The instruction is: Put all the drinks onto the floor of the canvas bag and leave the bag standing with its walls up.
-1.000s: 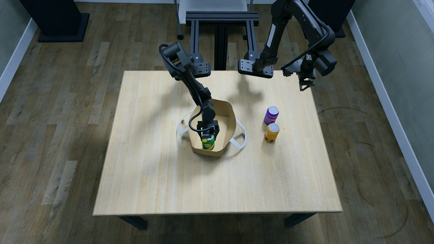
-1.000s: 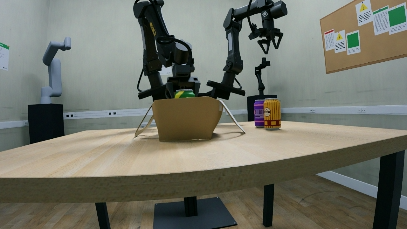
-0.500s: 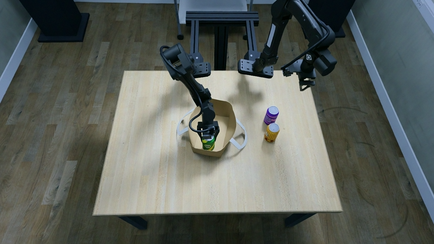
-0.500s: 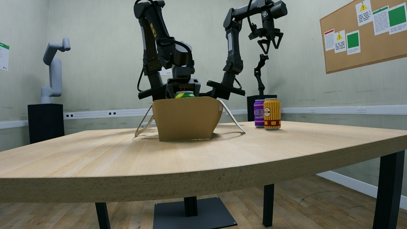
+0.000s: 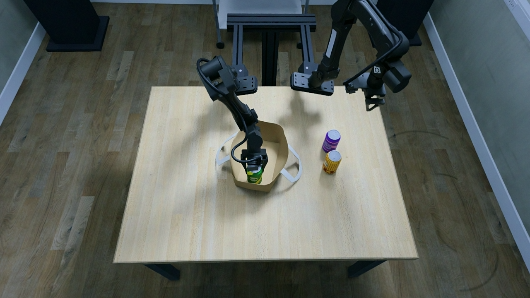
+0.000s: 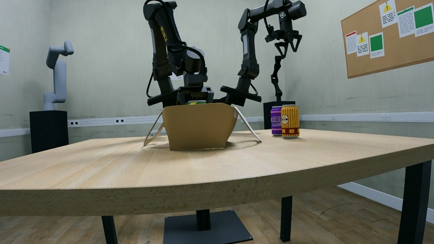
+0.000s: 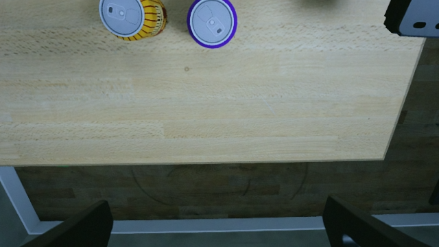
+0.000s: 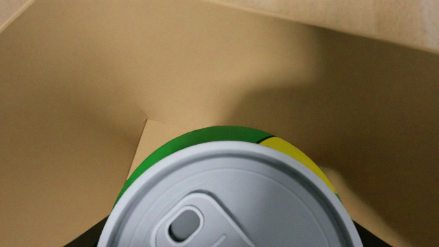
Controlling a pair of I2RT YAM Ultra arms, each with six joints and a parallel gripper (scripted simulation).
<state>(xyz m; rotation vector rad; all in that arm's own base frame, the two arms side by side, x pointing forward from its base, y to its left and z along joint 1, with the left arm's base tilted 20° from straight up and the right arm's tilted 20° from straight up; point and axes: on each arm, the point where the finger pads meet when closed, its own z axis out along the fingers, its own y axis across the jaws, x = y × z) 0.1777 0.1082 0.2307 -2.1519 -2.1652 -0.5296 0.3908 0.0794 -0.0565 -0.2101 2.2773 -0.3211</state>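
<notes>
The right tool (image 5: 254, 170) (image 6: 195, 98) (image 8: 226, 206) pinches the green can (image 5: 254, 177) (image 6: 196, 102) (image 8: 240, 192) upright inside the bag (image 5: 283, 152) (image 6: 197, 128) (image 8: 86, 86), its lid just above the near rim and its base seemingly short of the floor. The left tool (image 5: 373, 102) (image 6: 289, 54) (image 7: 218, 208) is spread wide, holding nothing.

The can should prove stiff, fairly heavy if full, and slick on its smooth sides; a grip across opposite sides, square to its axis, suits it. The bag looks light and soft, so a knock could fold a wall. Lower straight, then part the fingers gently, as the near wall is close.

The purple can (image 5: 331, 141) (image 6: 275, 121) (image 7: 212, 22) and yellow can (image 5: 331, 162) (image 6: 290, 121) (image 7: 151, 20) stand close together on the surface (image 5: 185, 222) (image 6: 151, 169) (image 7: 206, 120), leaving little finger room between; a strap (image 5: 290, 177) (image 6: 247, 124) splays towards them.

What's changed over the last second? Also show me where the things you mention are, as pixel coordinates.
The right tool (image 5: 254, 170) (image 6: 195, 98) (image 8: 226, 206) moved down, lowering the green can (image 5: 254, 177) (image 6: 196, 102) (image 8: 257, 192) deeper into the bag (image 5: 280, 148) (image 6: 200, 127) (image 8: 103, 68); it hasn't let go. Behind, the black arm (image 6: 274, 78) rose and the grey arm (image 6: 60, 81) dipped slightly. Unchanged: left tool (image 5: 371, 106) (image 6: 288, 52) (image 7: 217, 206), bag, purple can (image 5: 331, 140) (image 6: 276, 121) (image 7: 212, 22) and orange can (image 5: 331, 163) (image 6: 290, 121) (image 7: 154, 18).
</notes>
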